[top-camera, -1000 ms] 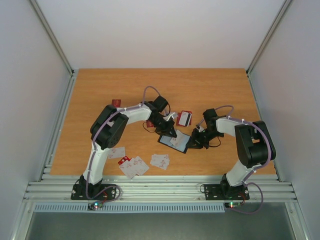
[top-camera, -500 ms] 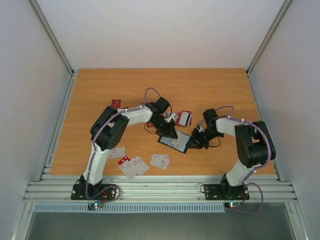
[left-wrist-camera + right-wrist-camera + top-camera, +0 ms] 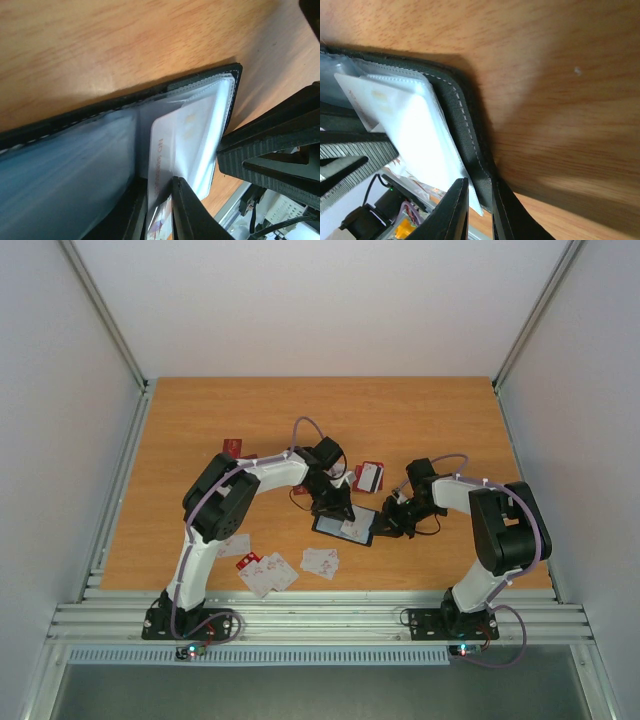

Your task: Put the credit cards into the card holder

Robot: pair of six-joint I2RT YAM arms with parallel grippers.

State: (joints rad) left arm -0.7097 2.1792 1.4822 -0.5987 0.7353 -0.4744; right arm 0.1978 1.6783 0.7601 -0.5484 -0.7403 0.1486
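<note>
Lying open on wooden desk (image 3: 200, 420), one black folding card holder (image 3: 328, 526), right fingers (image 3: 388, 527) slightly open around its edge, left fingers (image 3: 338, 510) narrow around one white card (image 3: 185, 135) partly in its sleeve, grip unclear, loose red-and-white cards (image 3: 267, 572) scattered around.

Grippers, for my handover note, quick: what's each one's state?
Left gripper: slightly open around a white credit card.
Right gripper: slightly open around the card holder edge.
</note>
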